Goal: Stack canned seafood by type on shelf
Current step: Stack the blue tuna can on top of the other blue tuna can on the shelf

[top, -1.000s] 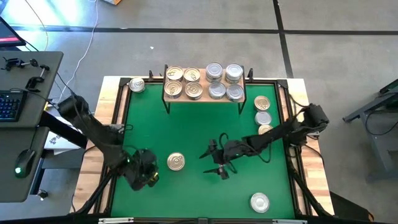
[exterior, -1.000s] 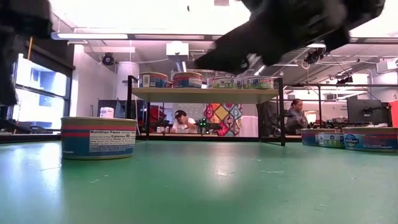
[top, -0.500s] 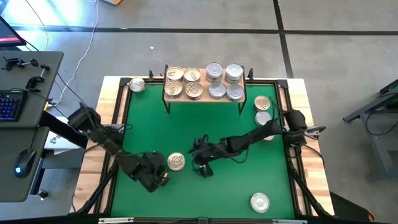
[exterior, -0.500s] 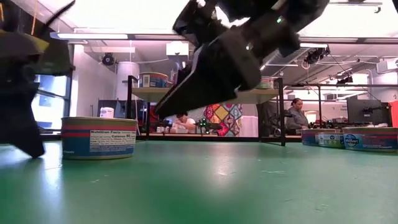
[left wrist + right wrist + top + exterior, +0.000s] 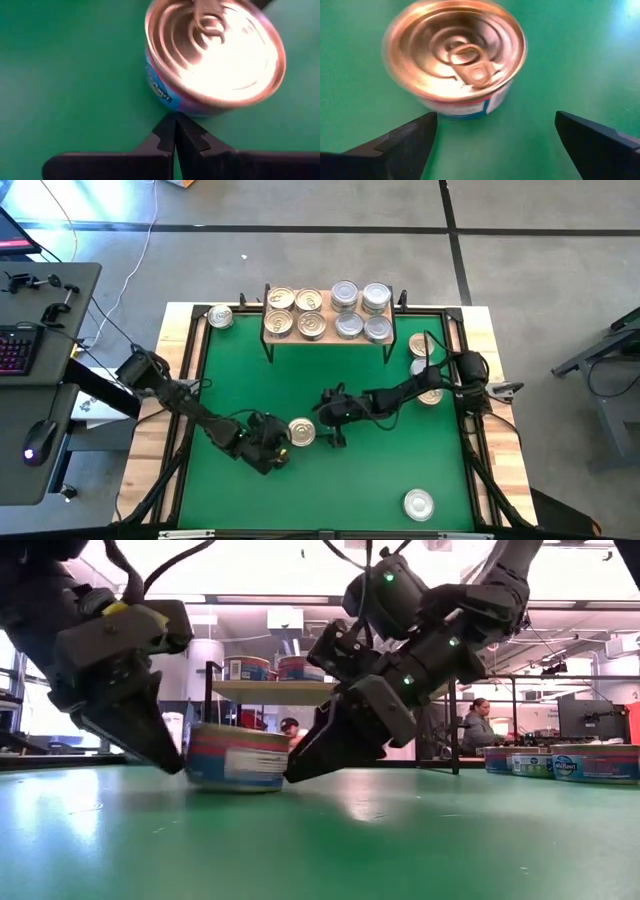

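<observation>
A gold-lidded can (image 5: 301, 432) stands upright on the green table between my two grippers. My left gripper (image 5: 278, 443) is shut and sits low at the can's left side (image 5: 175, 122). My right gripper (image 5: 334, 428) is open just right of the can. Its fingers (image 5: 415, 135) stand wide on either side and short of the can (image 5: 457, 55), without touching it. The shelf (image 5: 330, 345) at the far edge carries several gold-lidded cans (image 5: 295, 312) on its left half and several silver-lidded cans (image 5: 362, 310) on its right. My left gripper has its shut fingertips against the can's side wall (image 5: 170, 107), low down on the side facing the table's left edge. The fingers slant down from the left (image 5: 150, 735). The can stands upright with its base on the table.
Three cans (image 5: 424, 368) lie in a row along the table's right edge. One can (image 5: 220, 317) is at the far left corner beside the shelf, and a silver-lidded can (image 5: 417, 503) is near the front right. People sit in the room beyond the table (image 5: 478, 725).
Both grippers have come down to the table and closed in on the gold-lidded can, the left one from the left and the right one from the right. The can has slid a little toward the table's right edge, staying upright, with the left gripper's shut fingers at its side.
</observation>
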